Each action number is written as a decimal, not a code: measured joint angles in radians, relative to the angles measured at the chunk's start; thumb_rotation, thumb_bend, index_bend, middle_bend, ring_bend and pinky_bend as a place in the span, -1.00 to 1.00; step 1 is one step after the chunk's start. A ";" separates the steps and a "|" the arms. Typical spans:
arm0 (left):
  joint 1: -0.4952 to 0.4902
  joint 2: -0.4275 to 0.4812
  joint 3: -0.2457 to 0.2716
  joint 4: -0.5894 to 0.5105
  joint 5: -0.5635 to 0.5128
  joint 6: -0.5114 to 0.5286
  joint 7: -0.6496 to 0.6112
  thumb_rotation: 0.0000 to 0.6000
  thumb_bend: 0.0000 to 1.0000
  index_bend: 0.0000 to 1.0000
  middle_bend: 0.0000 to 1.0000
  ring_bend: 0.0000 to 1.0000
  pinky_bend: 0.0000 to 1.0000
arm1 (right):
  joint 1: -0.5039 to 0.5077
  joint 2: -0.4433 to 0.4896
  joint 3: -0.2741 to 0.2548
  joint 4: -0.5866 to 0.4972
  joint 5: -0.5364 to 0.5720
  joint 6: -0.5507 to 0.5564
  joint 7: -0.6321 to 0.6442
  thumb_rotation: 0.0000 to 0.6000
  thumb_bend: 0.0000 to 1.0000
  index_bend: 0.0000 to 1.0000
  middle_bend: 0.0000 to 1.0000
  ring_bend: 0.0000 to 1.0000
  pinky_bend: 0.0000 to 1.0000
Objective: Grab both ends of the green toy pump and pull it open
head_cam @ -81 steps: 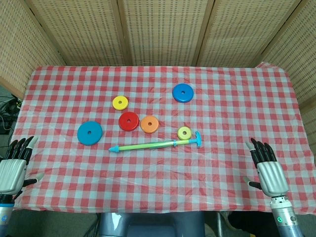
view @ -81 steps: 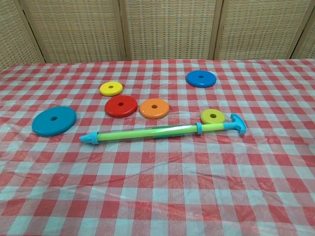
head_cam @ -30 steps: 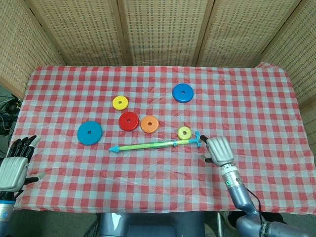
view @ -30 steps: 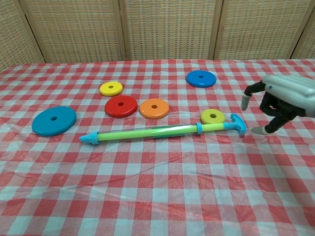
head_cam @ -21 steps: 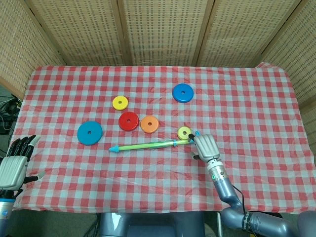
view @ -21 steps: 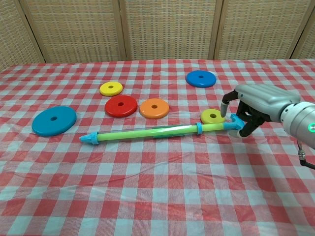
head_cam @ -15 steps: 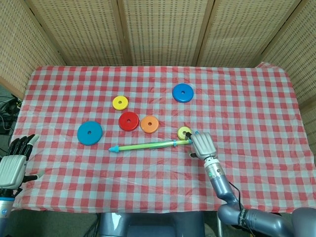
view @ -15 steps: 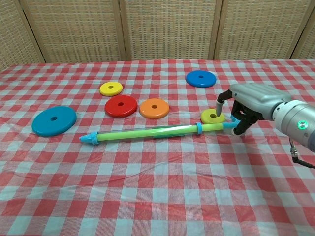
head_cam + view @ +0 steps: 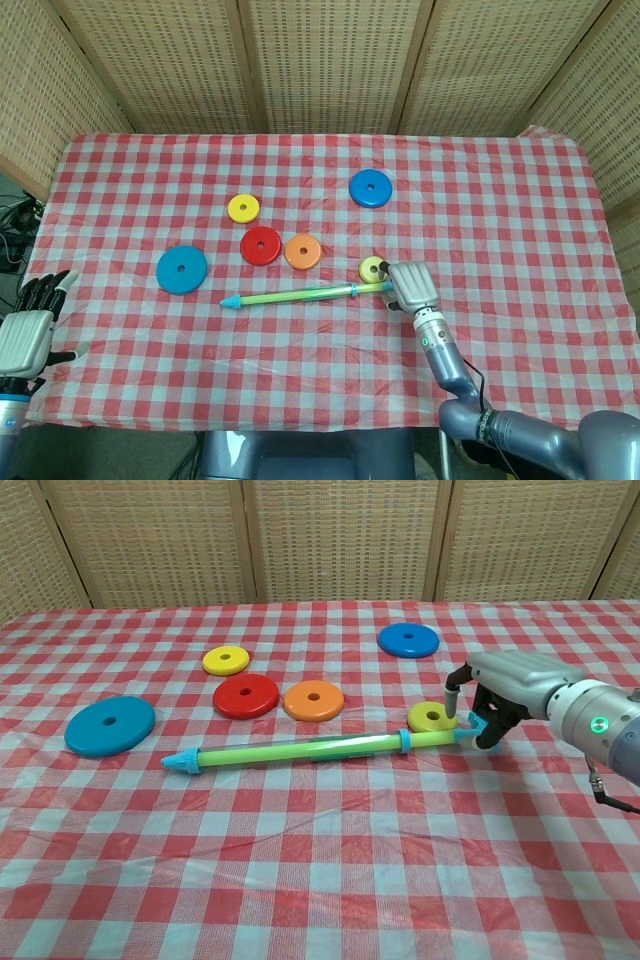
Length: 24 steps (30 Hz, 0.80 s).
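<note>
- My right hand sits right of centre in the chest view, fingers curled down around the blue T-handle at the right end of the green toy pump; I read that as a grip on the handle, though the handle is mostly hidden under the fingers.
- In the head view the same right hand shows just below centre, slightly right, covering that end of the pump.
- My left hand is at the lower left edge of the head view, over the left edge of the bench, fingers spread and holding nothing. The chest view does not show it.
- The pump lies flat on the red-and-white checked cloth covering the bench, running from the handle leftward to its blue nozzle tip left of centre.
- A small yellow-green ring lies just beside the handle end, next to my right fingers; I cannot tell whether they touch it.
- Further up and left in the chest view sit an orange ring, a red ring just beside it, and a yellow ring above the red one.
- A large light-blue ring lies at the left, and a darker blue ring lies upper right of centre, well apart from the rest.
- Woven wicker panels stand behind the bench.
</note>
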 measured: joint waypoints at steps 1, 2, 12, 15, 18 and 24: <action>-0.001 -0.001 0.000 0.001 0.000 -0.001 0.002 1.00 -0.81 -1.00 -1.00 -1.00 -1.00 | 0.002 -0.001 0.000 0.005 0.004 -0.004 0.003 1.00 -0.05 -0.02 1.00 1.00 0.84; -0.002 -0.002 0.000 0.001 0.000 -0.001 0.003 1.00 -0.81 -1.00 -1.00 -1.00 -1.00 | 0.003 -0.002 0.000 0.010 0.007 -0.007 0.005 1.00 -0.05 -0.01 1.00 1.00 0.84; -0.006 -0.010 0.000 -0.001 0.004 0.003 0.015 1.00 -0.80 -1.00 -1.00 -1.00 -1.00 | 0.016 -0.019 -0.012 0.094 0.025 -0.040 0.054 1.00 -0.04 0.00 1.00 1.00 0.84; -0.006 -0.008 0.000 -0.004 0.004 0.005 0.017 1.00 -0.80 -1.00 -1.00 -1.00 -1.00 | 0.019 -0.025 -0.016 0.112 0.027 -0.049 0.063 1.00 0.00 0.00 1.00 1.00 0.84; -0.006 -0.006 -0.002 -0.005 0.000 0.005 0.015 1.00 -0.80 -1.00 -1.00 -1.00 -1.00 | 0.022 -0.031 -0.022 0.127 0.031 -0.055 0.065 1.00 0.03 0.01 1.00 1.00 0.84; -0.005 -0.002 -0.002 -0.006 -0.003 0.005 0.011 1.00 -0.78 -1.00 -1.00 -1.00 -1.00 | 0.020 -0.038 -0.033 0.141 0.036 -0.056 0.065 1.00 0.06 0.19 1.00 1.00 0.84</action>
